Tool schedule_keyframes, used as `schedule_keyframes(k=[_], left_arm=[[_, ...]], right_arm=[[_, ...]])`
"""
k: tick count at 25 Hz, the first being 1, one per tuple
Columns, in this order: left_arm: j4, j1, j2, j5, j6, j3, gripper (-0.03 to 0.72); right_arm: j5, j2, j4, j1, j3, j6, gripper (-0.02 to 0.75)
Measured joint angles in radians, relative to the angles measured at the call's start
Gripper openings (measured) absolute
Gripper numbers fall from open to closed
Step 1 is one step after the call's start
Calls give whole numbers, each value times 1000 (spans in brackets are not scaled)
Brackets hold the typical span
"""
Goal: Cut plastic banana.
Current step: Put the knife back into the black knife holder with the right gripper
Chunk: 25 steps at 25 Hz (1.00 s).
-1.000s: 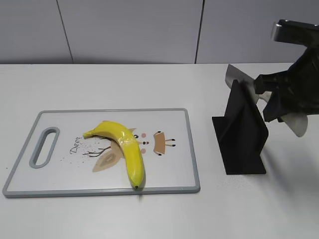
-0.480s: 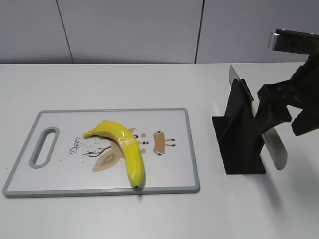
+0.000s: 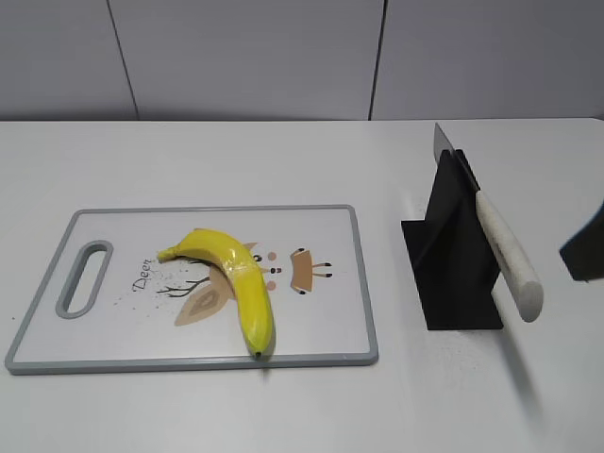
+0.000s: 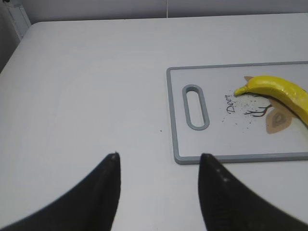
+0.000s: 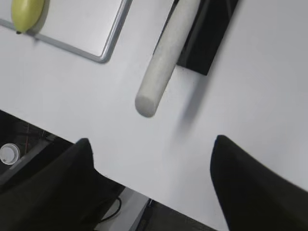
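**Yellow toy fruit on printed board, knife racked, both grippers empty**

Item 1. Plastic banana point(image 3: 236, 278): glossy yellow, curved, dark tip toward the near edge of the board, shiny band round its middle. Lies flat on the cutting board, whole. In the left wrist view it sits ahead and far to the right of the left gripper point(image 4: 159, 192), well apart from it. In the right wrist view only its rounded end shows at the upper left corner, well apart from the right gripper point(image 5: 151, 185).

Item 2. Cutting board point(image 3: 321, 354): white face, grey rim, slot handle at one end. Printed with a cartoon deer face and antlers; the one legible word reads "Deer", beside the slot. Its near edge lies just ahead of the left gripper's right finger.

Item 3. Knife point(image 3: 505, 260): off-white rounded handle, grey blade. Rests slanted in the black stand point(image 3: 453, 264), handle end pointing down and outward, free of any grip. The handle end lies ahead of the right gripper, between its two fingers' lines but clear of both.

Item 4. Left gripper: two dark fingers spread wide, nothing between them, over bare white table point(image 3: 283, 406).

Item 5. Right gripper: fingers spread wide, holding nothing; only a dark corner of it shows at the right edge of the exterior view.
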<state>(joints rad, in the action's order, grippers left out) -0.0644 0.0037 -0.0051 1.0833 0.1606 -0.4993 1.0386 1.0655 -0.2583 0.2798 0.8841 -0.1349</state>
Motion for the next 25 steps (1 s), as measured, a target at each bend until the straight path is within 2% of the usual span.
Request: schedule_keyframes(k=[4,14,25], left_arm=[[-3,0,0,0,0,0,505],[-4,0,0,0,0,6,497],[-4,0,0,0,0,6,480]], right_arm=[[-9,-136,0,0,-115,-28,577],[-37,-497,59,0,-346,-36,570],[13,-850,90,0,-383,-27,569]])
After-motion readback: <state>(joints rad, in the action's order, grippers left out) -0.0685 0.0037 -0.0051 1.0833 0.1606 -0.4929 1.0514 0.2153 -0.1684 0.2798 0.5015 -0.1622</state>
